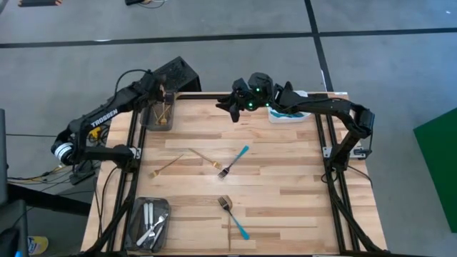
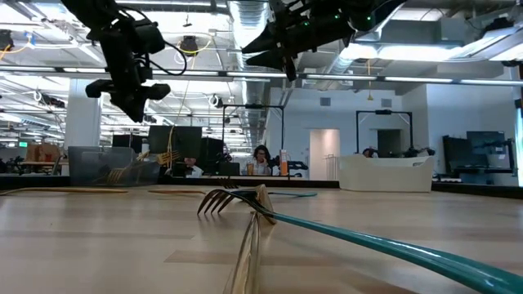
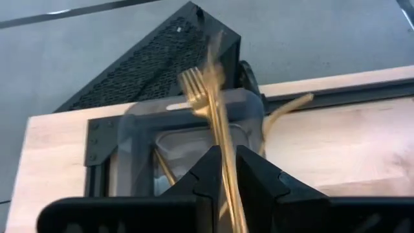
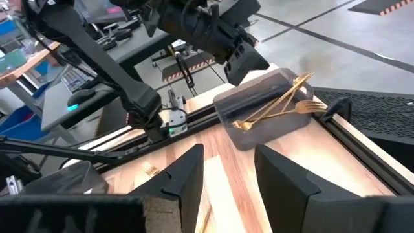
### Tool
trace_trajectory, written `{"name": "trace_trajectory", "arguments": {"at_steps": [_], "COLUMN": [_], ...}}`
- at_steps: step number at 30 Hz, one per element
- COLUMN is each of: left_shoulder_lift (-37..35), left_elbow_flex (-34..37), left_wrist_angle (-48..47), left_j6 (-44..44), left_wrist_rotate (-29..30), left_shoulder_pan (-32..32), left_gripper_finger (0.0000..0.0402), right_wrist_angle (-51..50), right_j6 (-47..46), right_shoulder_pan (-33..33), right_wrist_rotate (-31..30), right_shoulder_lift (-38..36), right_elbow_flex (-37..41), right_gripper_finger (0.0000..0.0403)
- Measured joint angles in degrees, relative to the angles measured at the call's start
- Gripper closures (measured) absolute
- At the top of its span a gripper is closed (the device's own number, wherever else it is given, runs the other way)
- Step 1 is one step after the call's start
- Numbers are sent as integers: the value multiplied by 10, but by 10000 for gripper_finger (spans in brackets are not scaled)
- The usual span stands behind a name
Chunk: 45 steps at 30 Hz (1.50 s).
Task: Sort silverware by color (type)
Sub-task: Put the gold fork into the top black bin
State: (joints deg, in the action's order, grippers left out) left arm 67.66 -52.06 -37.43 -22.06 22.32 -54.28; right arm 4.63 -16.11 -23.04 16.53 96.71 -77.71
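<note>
You are working through a sort that looks a little past halfway. On the left, your left gripper (image 3: 223,178) is hovering over the clear rectangular plastic tray at the far left corner (image 1: 152,121), its fingers pinching a gold fork (image 3: 217,126) that blurs as if it is slipping down; whether the grasp is loosening I cannot tell. Other gold pieces (image 4: 275,107) are already lying crosswise in that tray, some poking over its rim. At the near left corner, a second clear tray (image 1: 137,214) is holding the plain silver-white utensils (image 1: 151,227).

Moving to the middle of the wooden table (image 1: 285,207), five pieces are waiting: two gold forks (image 1: 166,168) (image 1: 205,158) lying near each other, a blue-handled fork with a metal head (image 1: 234,162) just beside them, and another blue-handled fork (image 1: 234,218) nearer the front edge with another gold piece under it.

On the right, your right gripper (image 1: 234,107) is hanging above the table's far edge, fingers spread and holding nothing, with the white rectangular bin (image 1: 291,114) just beyond it showing blue handles inside.
</note>
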Motion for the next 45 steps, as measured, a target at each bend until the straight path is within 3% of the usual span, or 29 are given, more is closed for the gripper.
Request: {"name": "trace_trajectory", "arguments": {"at_steps": [9, 15, 19, 22, 27, 32, 38, 45], "left_shoulder_lift": [2, 2, 2, 2, 2, 2, 2, 2], "left_elbow_flex": [0, 0, 0, 0, 0, 33, 125, 181], "left_wrist_angle": [-10, -15, -29, -68, -172, -214, -178, -130], "left_j6": [1, 23, 60, 79, 74, 11, -76, -136], "left_wrist_rotate": [-17, -160, -265, -304, -309, -308, -316, -294], "left_shoulder_pan": [0, 21, 76, 132, 241, 337, 415, 460], "left_gripper_finger": [365, 364, 364, 364, 364, 364, 358, 293], "right_wrist_angle": [0, -2, -39, -98, -190, -207, -191, -191], "right_j6": [-8, -32, -73, -79, -81, -99, -136, -159], "right_shoulder_pan": [1, 1, 1, 5, 24, 58, 103, 141], "right_wrist_rotate": [-1, -3, -24, -39, -65, -102, -141, -153], "right_shoulder_lift": [0, 0, 0, 1, 1, 1, 1, 1], "right_elbow_flex": [0, 0, 0, 0, 0, 0, 0, 0], "right_gripper_finger": [239, 239, 239, 239, 239, 239, 239, 239]}}
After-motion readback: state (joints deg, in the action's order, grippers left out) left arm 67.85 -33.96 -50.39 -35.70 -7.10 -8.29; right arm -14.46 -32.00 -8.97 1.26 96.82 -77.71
